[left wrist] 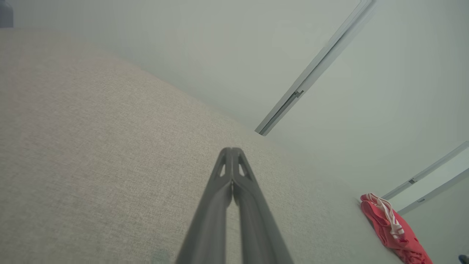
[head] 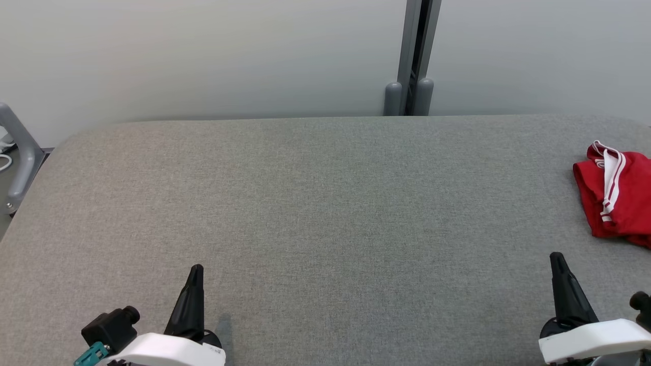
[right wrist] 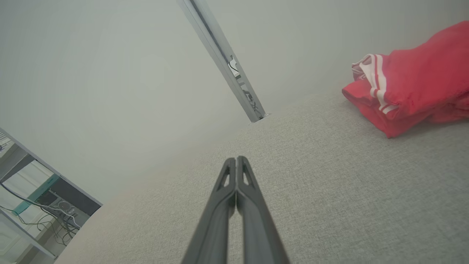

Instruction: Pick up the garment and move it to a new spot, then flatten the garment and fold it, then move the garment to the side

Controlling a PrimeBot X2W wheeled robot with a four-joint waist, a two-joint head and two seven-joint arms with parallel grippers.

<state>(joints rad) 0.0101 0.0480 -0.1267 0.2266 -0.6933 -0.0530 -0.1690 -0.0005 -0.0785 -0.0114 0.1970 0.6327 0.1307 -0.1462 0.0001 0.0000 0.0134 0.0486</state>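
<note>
The left gripper (head: 197,270) rises over the near left part of the table (head: 325,203). Its two dark fingers are pressed together along their length, tips meeting above the grey cloth top. The right gripper (head: 558,258) rises over the table's near right part in the same way, its fingers tight against each other. Its wrist view shows the tips joined, with a narrow slit lower down.

The garment (head: 623,198) is red with white stripes along one hem. It lies folded on the table's right end, toward the far side, and the head view's edge cuts part of it off. It is apart from the right gripper, farther up the table, and well apart from the left one.

A grey post (head: 414,61) stands against the pale wall (head: 203,51) behind the middle of the table's far edge. A bent grey tube (head: 20,152) stands just off the table's left end. In the right wrist view a shelf with cables (right wrist: 40,209) shows beyond the table's edge.
</note>
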